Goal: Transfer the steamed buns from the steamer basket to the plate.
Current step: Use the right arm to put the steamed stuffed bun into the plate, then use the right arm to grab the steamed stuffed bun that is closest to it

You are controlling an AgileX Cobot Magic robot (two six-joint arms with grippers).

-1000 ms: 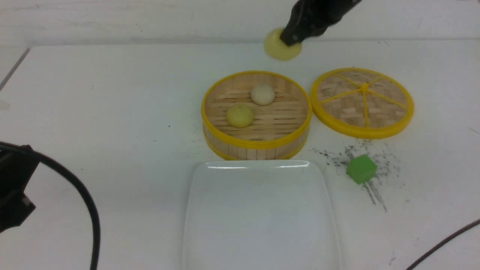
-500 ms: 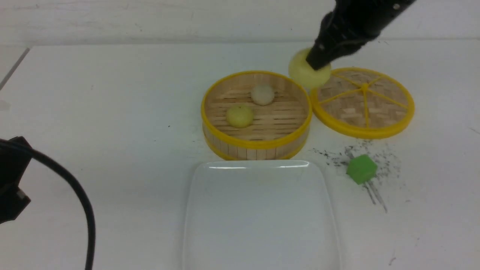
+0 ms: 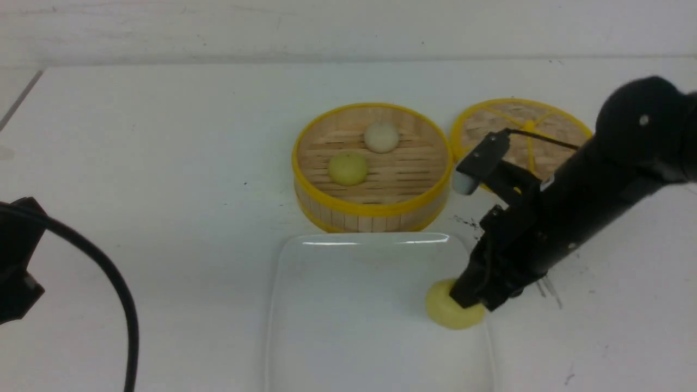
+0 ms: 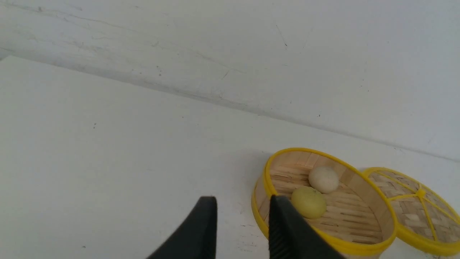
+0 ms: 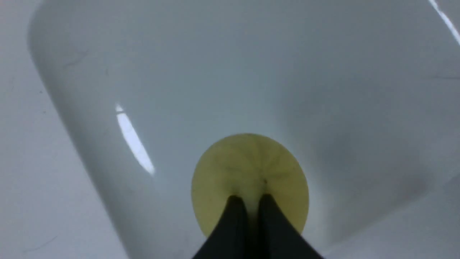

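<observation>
My right gripper is shut on a pale yellow steamed bun and holds it low at the right edge of the white plate. In the right wrist view the fingers pinch the bun's top over the plate. The steamer basket stands behind the plate and holds a pale yellow bun and an off-white bun. My left gripper is open and empty, left of the basket, where both buns show.
The flat woven lid lies right of the basket, partly behind my right arm. My left arm and its black cable are at the left front edge. The lid also shows in the left wrist view.
My right gripper has carried the yellow bun from behind the basket, past the lid, forward and down to the plate's right edge. The left arm has barely moved.
</observation>
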